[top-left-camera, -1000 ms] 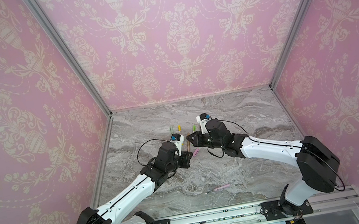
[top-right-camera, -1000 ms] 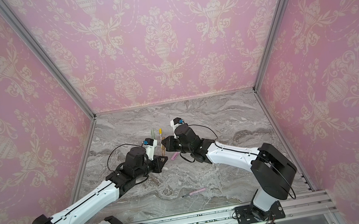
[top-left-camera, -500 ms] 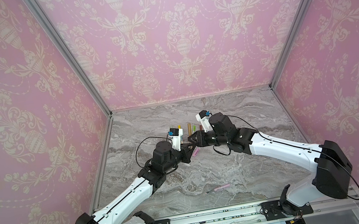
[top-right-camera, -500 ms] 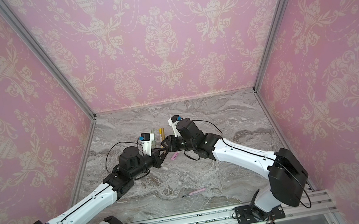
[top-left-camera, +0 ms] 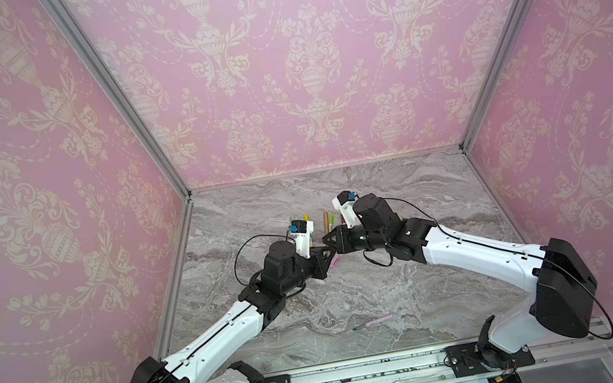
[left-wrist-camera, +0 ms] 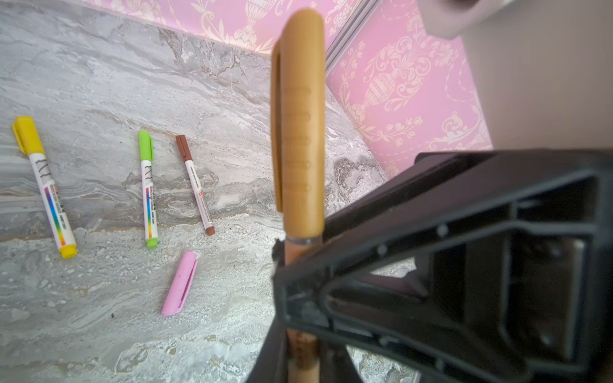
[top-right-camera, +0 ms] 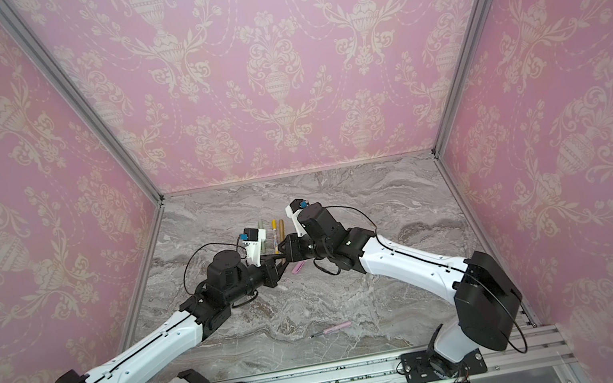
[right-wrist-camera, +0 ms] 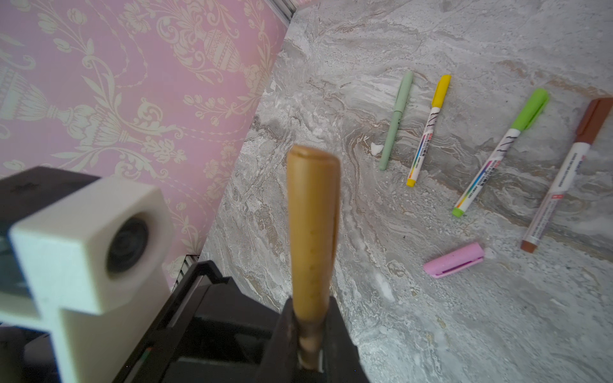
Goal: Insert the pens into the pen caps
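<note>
Two white-and-black arms, the left arm (top-left-camera: pixel 215 338) and the right arm (top-left-camera: pixel 475 253), reach inward with bent elbows, wrists turned so their pincers meet tip to tip just above the pink cap (left-wrist-camera: pixel 180 283) on the marble table (top-left-camera: pixel 418 287). The right gripper (right-wrist-camera: pixel 311 335) clamps the tan pen (left-wrist-camera: pixel 302 351) just below its seated tan cap (left-wrist-camera: pixel 298 126). The left gripper (left-wrist-camera: pixel 302 359) flanks the same barrel lower down; whether it grips cannot be told. A sage green pen (right-wrist-camera: pixel 396 122), a yellow-capped pen (left-wrist-camera: pixel 44 185), a lime-capped pen (left-wrist-camera: pixel 148 189) and a brown-capped pen (left-wrist-camera: pixel 195 185) lie near the pink cap; a pink pen (top-left-camera: pixel 377 320) lies well apart from it.
</note>
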Controlling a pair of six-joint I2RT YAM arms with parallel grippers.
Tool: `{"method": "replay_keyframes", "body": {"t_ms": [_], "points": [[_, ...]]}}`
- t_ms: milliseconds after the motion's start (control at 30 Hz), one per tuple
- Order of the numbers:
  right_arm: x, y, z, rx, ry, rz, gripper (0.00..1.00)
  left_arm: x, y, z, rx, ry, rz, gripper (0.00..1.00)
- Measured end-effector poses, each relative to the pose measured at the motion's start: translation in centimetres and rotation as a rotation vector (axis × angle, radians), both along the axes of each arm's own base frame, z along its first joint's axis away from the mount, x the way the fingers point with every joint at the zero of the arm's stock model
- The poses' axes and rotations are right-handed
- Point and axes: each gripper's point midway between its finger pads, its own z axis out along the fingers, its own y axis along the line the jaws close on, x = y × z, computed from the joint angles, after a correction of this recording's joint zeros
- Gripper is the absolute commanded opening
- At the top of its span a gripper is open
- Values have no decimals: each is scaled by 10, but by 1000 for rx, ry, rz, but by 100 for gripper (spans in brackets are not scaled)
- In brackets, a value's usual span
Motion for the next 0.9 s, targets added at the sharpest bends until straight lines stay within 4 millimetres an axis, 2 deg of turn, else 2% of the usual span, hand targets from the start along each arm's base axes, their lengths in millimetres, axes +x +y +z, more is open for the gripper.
{"method": "replay_keyframes", "body": {"t_ms": [133, 233, 300, 467, 567, 633, 733, 900], "points": [[21, -41, -19, -84, 57, -114, 0, -2, 1, 4, -11, -33, -5, 66], [40, -71, -32, -154, 95, -196, 0, -6, 4, 4, -8, -52, -8, 78], [49, -85, -47, -210, 128, -230, 0, -8, 8, 4, -4, -63, -2, 81], [65, -118, -113, -380, 279, -268, 0, -10, 13, 0, 2, -67, 16, 82], [70, -131, -147, -453, 367, -272, 0, -10, 14, -2, 8, -64, 22, 82], [73, -134, -162, -481, 404, -268, 0, -10, 14, -3, 10, -63, 23, 82], [80, -132, -172, -498, 425, -262, 0, -10, 15, -4, 13, -61, 26, 82], [96, -126, -174, -493, 420, -254, 3, -11, 17, -12, 23, -49, 28, 82]]}}
